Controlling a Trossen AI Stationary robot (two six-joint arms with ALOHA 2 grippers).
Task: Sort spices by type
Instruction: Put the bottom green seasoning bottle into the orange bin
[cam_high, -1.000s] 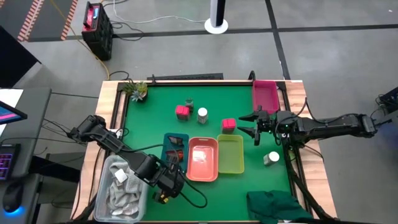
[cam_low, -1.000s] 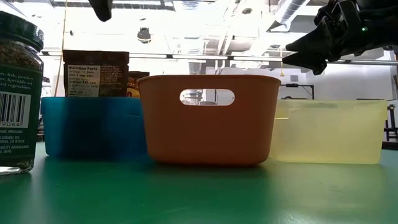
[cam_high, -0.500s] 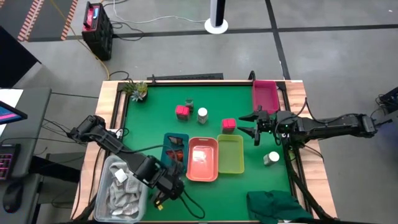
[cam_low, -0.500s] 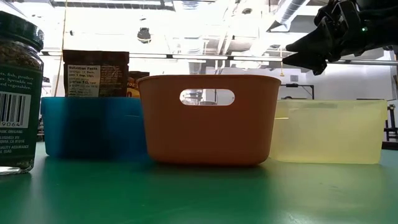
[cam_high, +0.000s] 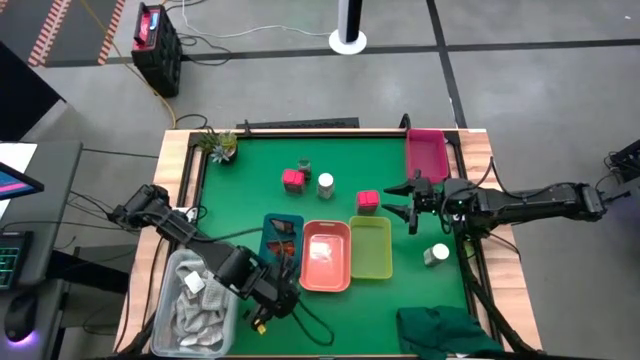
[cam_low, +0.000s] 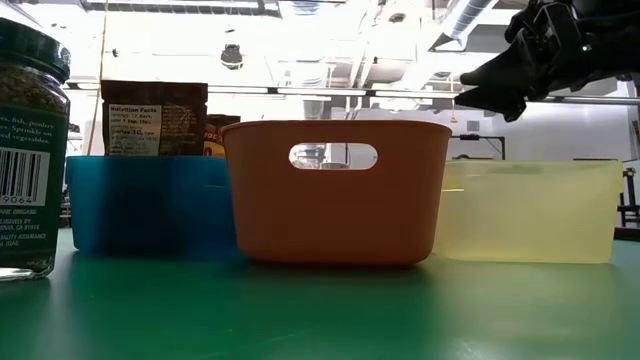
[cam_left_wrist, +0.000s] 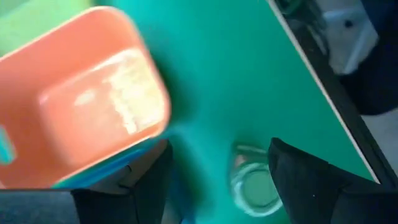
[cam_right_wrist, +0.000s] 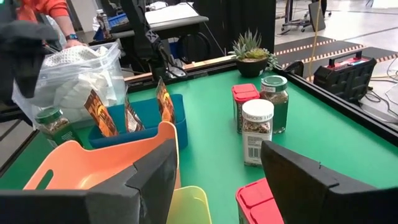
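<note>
The left pincer (cam_high: 268, 303) hangs well above the worktop's (cam_high: 250, 180) near edge, beside the orange tray (cam_high: 326, 257), its fingers spread wide above a green-lidded jar (cam_left_wrist: 254, 186) that stands on the green surface. The right pincer (cam_high: 400, 200) hovers partly open and empty next to a pink cube box (cam_high: 367, 201). Brown packets (cam_right_wrist: 99, 112) stand in the blue tray (cam_high: 283, 243). Farther back, another pink box (cam_high: 292, 179) sits beside a white-lidded jar (cam_high: 325, 184).
</note>
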